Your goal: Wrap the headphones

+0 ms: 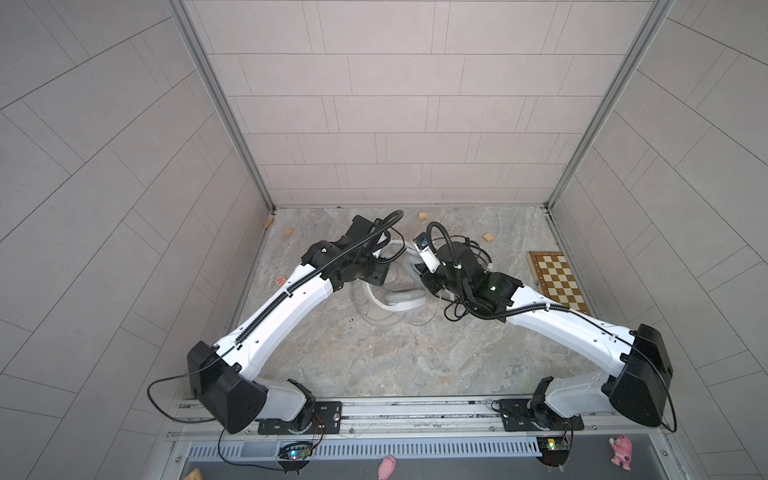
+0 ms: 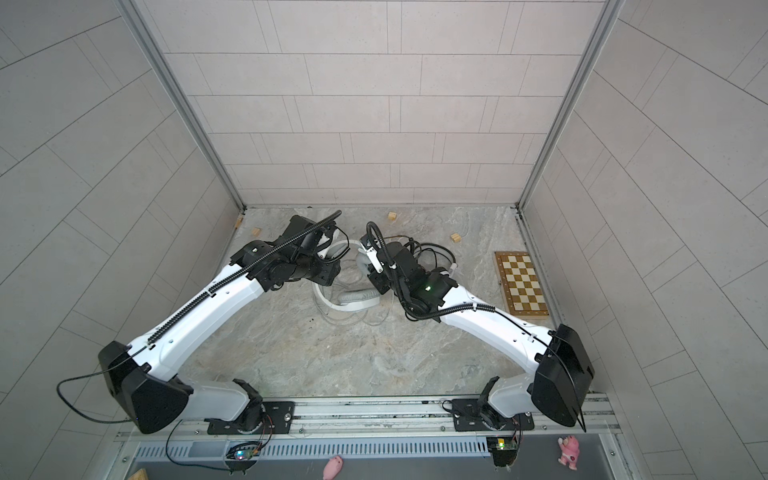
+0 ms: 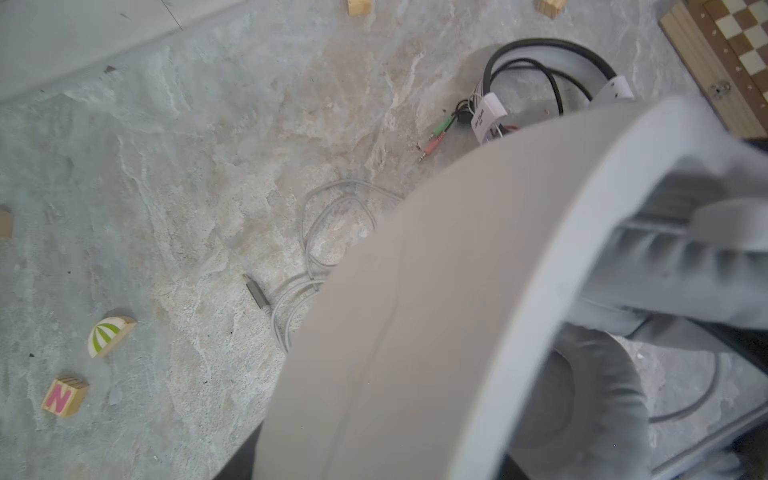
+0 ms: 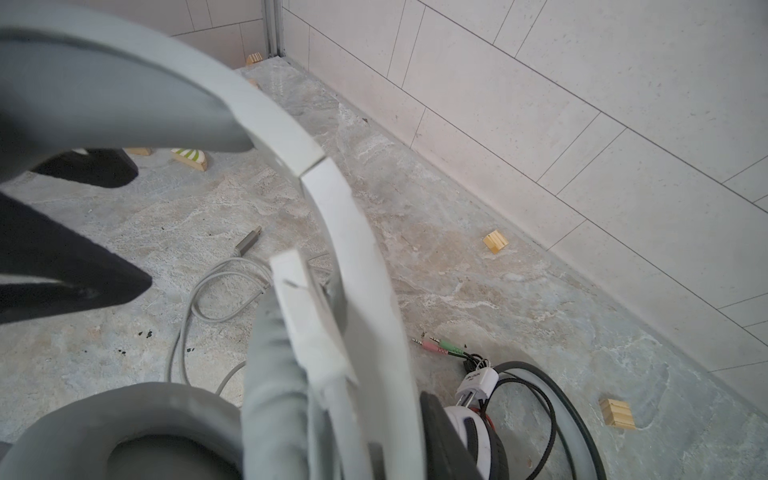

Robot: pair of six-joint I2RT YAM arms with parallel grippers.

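The marble table [image 1: 374, 365] fills the cell floor. The left arm [image 1: 282, 307] reaches in from 7 o'clock and the right arm [image 1: 552, 320] from 5 o'clock, and they meet just past centre toward 12. A chessboard [image 1: 559, 286] lies flat at 3 o'clock by the table edge.

The white headphones [image 1: 403, 302] sit near the centre, one ear cup on the table and the band [image 4: 357, 232] arching up between the two grippers. The black-and-white headphones [image 4: 469, 428] lie at 1 o'clock, mostly under the right arm, with their black cable [image 4: 550, 432] looped beside them.

The right gripper [image 1: 427, 281] pinches the white headphones just above the raised ear cup, jaws narrow. The left gripper [image 4: 143, 228] stands at the band's 9 o'clock side, its fingers partly apart with bare table showing between them. I cannot tell whether they touch the band.

The grey cable [image 4: 195, 299] coils loose at 6 o'clock of the white set, its USB plug [image 4: 248, 241] free on the table. Small wooden blocks [image 1: 422, 216] dot the far rim from 11 to 1 o'clock, and a lettered block [image 3: 64, 395] sits at 9 o'clock.
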